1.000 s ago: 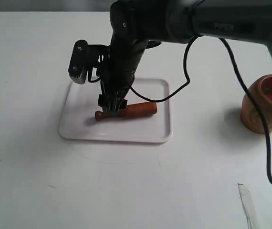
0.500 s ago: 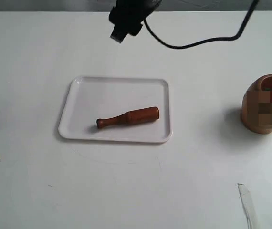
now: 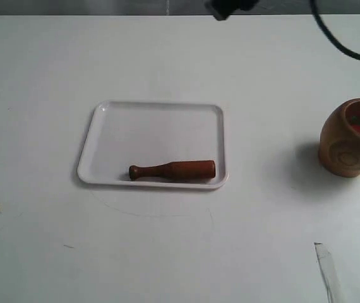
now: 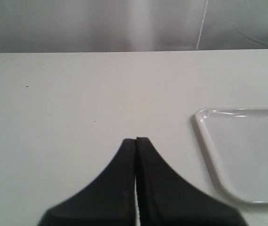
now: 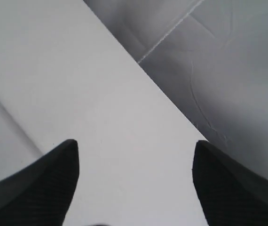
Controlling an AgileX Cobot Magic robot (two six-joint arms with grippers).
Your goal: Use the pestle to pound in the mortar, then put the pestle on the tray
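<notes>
— Where do we find the pestle?
— We see the pestle (image 3: 172,170) lying flat on the tray (image 3: 155,123), close along its near rim, thick end to the right and knob to the left. Nothing is touching it.
— And the mortar?
— The mortar (image 3: 352,137) stands upright on the white table (image 3: 167,252), well apart from the tray, at the far right of the scene. We can see red inside it.
— What of the hands?
— The left gripper (image 4: 136,140) has its two dark fingers pressed together with nothing between them, above bare table, and a corner of the tray shows near it. The right gripper (image 5: 135,150) has its fingers (image 5: 49,179) spread wide and holds nothing. Below it we see the table's edge and grey floor (image 5: 228,70).
— Anything else?
— A black cable (image 3: 338,41) hangs in at the far right.
</notes>
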